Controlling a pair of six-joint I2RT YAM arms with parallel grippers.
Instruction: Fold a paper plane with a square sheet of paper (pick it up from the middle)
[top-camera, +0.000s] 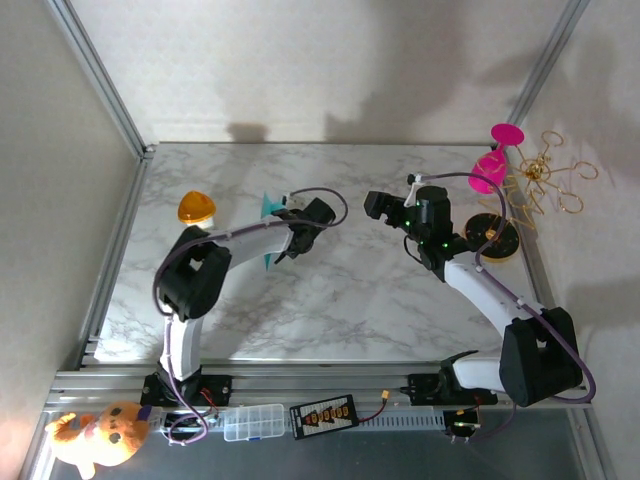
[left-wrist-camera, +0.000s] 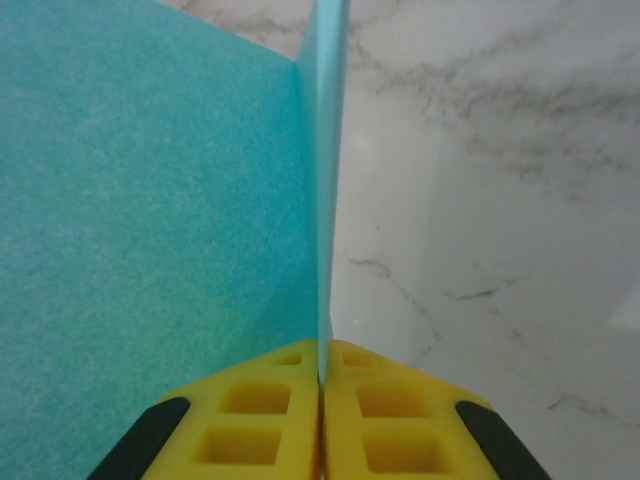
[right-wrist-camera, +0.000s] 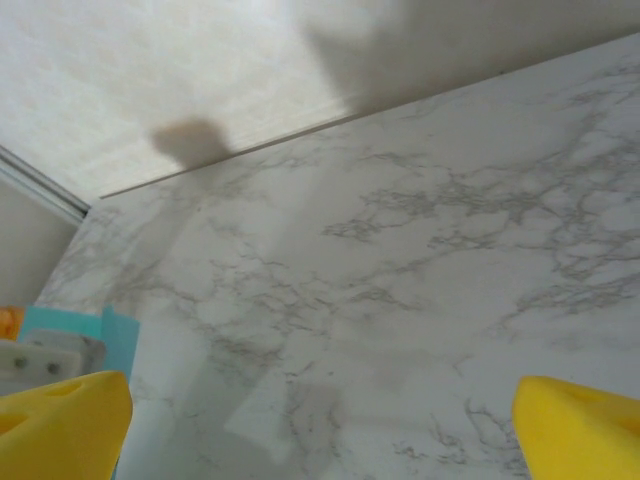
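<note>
My left gripper (top-camera: 287, 240) is shut on the folded teal-blue sheet of paper (top-camera: 270, 206) above the left middle of the marble table (top-camera: 340, 300). Teal tips stick out beyond the gripper on its far side and its near side. In the left wrist view the yellow fingers (left-wrist-camera: 250, 420) pinch the paper's upright edge (left-wrist-camera: 325, 150), and a wide flap (left-wrist-camera: 150, 200) spreads to the left. Whether this shape is the paper plane I cannot tell. My right gripper (top-camera: 383, 207) hangs open to the right of the paper, apart from it. Its yellow fingertips (right-wrist-camera: 60, 420) stand wide with bare marble between them, and the paper (right-wrist-camera: 120, 338) shows at the far left.
An orange dome (top-camera: 197, 208) sits left of the paper. At the right edge stand a pink goblet (top-camera: 497, 160), gold wire puzzles (top-camera: 545, 185) and a black round disc (top-camera: 493, 236). A plush toy (top-camera: 100, 432) and a clear box (top-camera: 253, 422) lie below the front rail.
</note>
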